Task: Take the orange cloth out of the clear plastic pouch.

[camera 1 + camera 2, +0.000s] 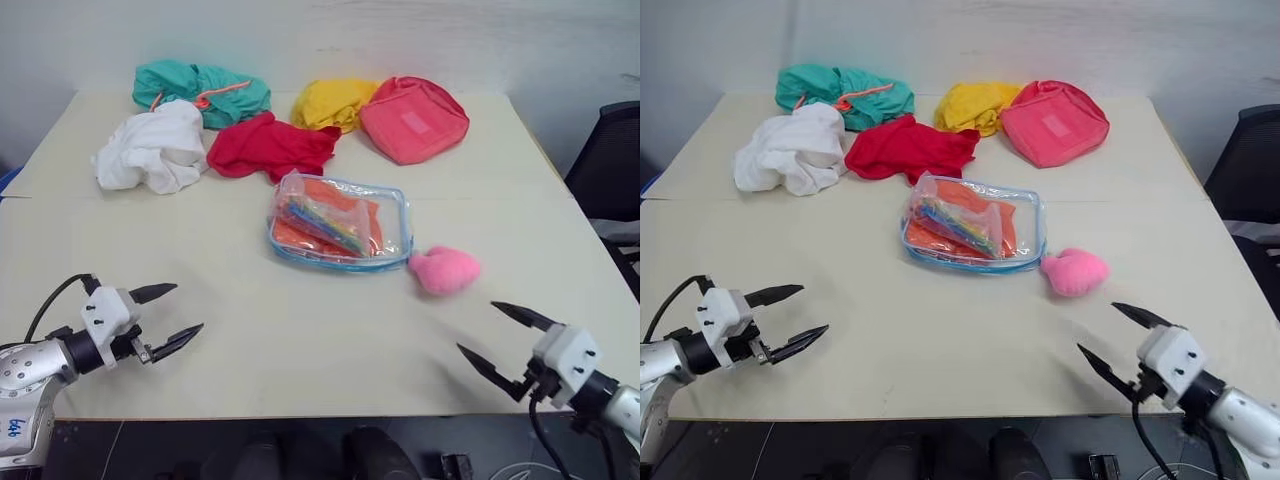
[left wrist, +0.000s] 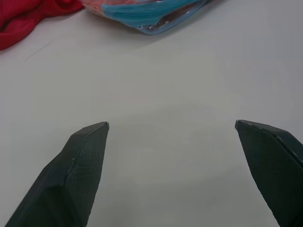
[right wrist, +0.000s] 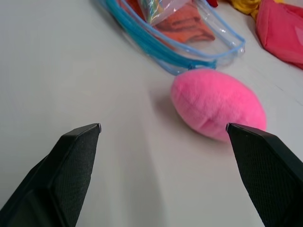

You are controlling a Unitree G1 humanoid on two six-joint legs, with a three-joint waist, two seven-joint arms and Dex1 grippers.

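Nothing is done yet: the orange cloth [image 1: 355, 213] lies inside the clear plastic pouch [image 1: 396, 250], both end effectors, left [image 1: 166, 317] and right [image 1: 498, 335], spread apart, empty, well short of it.

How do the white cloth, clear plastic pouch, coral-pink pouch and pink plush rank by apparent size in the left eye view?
1. Clear plastic pouch
2-3. White cloth and coral-pink pouch: too alike to rank, and both lie farther back
4. Pink plush, clearly smallest
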